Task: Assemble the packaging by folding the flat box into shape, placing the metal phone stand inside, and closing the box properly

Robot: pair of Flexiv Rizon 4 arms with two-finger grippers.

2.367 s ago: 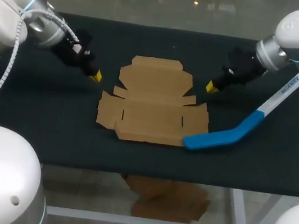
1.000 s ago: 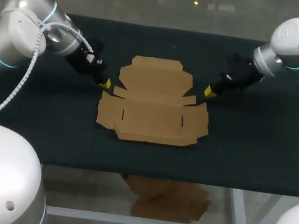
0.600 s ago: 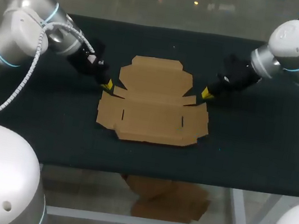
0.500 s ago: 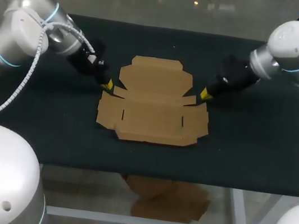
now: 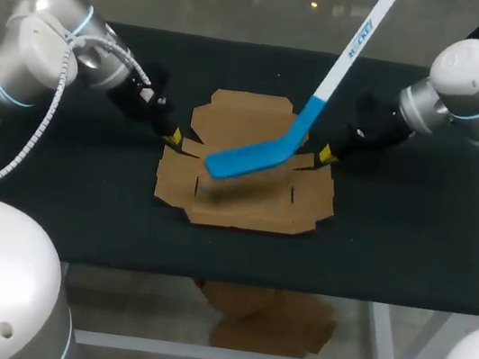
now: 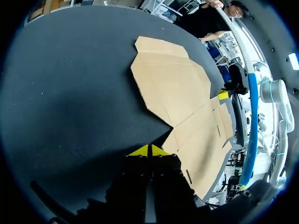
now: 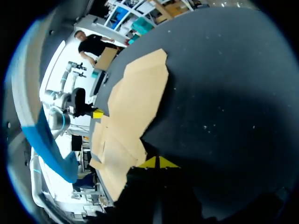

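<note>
The flat box (image 5: 235, 204) lies between left claw (image 5: 173, 137) and right claw (image 5: 325, 154), both pinched closed, empty, equally near its opposite side notches.

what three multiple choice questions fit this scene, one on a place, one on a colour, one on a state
1. Where is the stick's blue blade?
A. over the cardboard box
B. under the table
C. in a gripper

2. What colour are the tips of the left gripper and right gripper?
A. red
B. yellow
C. green

3. The cardboard box is:
A. closed
B. standing on edge
C. unfolded flat on the table

Answers:
1. A, the head view shows the blade across the box's middle.
2. B, both pairs of tips are bright yellow.
3. C, every flap lies spread out.
</note>
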